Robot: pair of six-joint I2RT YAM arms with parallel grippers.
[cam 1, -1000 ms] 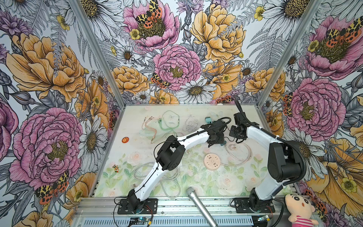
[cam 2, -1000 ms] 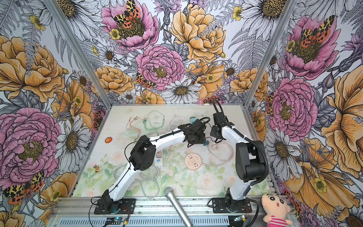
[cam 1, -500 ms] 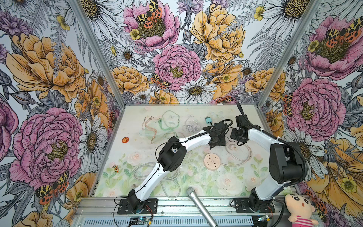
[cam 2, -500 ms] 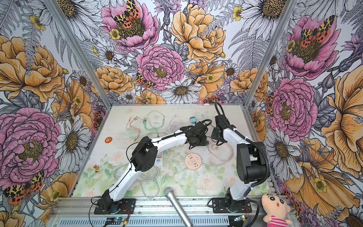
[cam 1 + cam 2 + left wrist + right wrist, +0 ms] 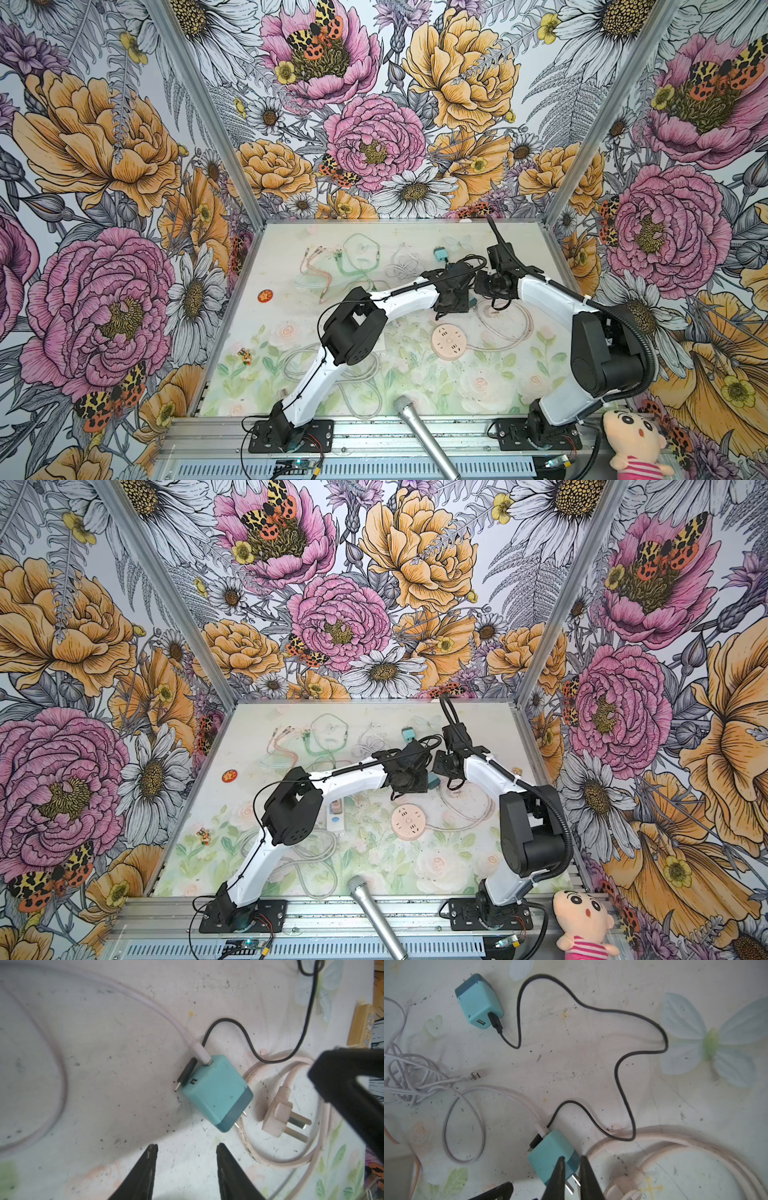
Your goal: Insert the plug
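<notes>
The teal two-prong USB charger (image 5: 216, 1093) is laid flat on the speckled table mat (image 5: 104, 1064), right of the middle of the table. In both top views only a sliver of the charger (image 5: 473, 302) is seen, between the two wrists. Its long axis is aligned level with the mat. The darker end, from which the two flat prongs are projected, is turned toward the beige three-pin plug (image 5: 278, 1113) laid just beside it, and the port face is turned the opposite way. One port is occupied by a white USB cable (image 5: 197, 1050). The other is seen empty, and a black micro-USB connector (image 5: 186, 1074) is rested against that face without being inserted. The black cable (image 5: 226, 1019) is run across the mat to a second teal charger (image 5: 478, 1001), into which its far end is plugged. The left gripper (image 5: 186, 1145) is held partly spread and empty, near the charger but clear of it. The right gripper (image 5: 572, 1157) is drawn almost together, only a thin slit being shown between its fingers (image 5: 557, 1180). It is hung above the prong end, and nothing is pinched by it, the charger being shown free on the mat in the left wrist view. The round pink power strip (image 5: 448, 341) is set face up nearer the front edge, apart from the charger, with its beige cord (image 5: 288, 1077) looped beside the three-pin plug.
</notes>
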